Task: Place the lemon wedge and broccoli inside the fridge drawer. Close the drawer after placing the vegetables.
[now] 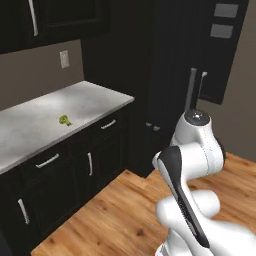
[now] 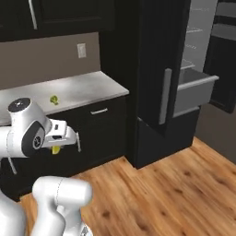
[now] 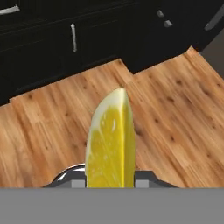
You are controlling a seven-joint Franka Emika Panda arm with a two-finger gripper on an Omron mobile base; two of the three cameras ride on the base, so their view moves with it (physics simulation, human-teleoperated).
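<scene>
The claw (image 2: 57,148) is shut tight on the lemon wedge (image 3: 110,140), which sticks out from between its tips. In the hand view the wedge stands long and tall, with its pointy end aimed away from the hand and its fat yellow side facing the camera, above the wooden floor (image 3: 175,109). In the right base view the white arm (image 2: 27,131) is bent low, with the hand held out sideways in front of the dark cupboards (image 2: 99,133), and a bit of yellow peeks out under it. The broccoli (image 1: 64,120) sits on the pale desk (image 1: 35,125), well apart from the claw. The fridge drawer (image 2: 193,94) is pulled out of the open fridge (image 2: 156,69), far across the room from the arm, and its flat grey front faces the room
</scene>
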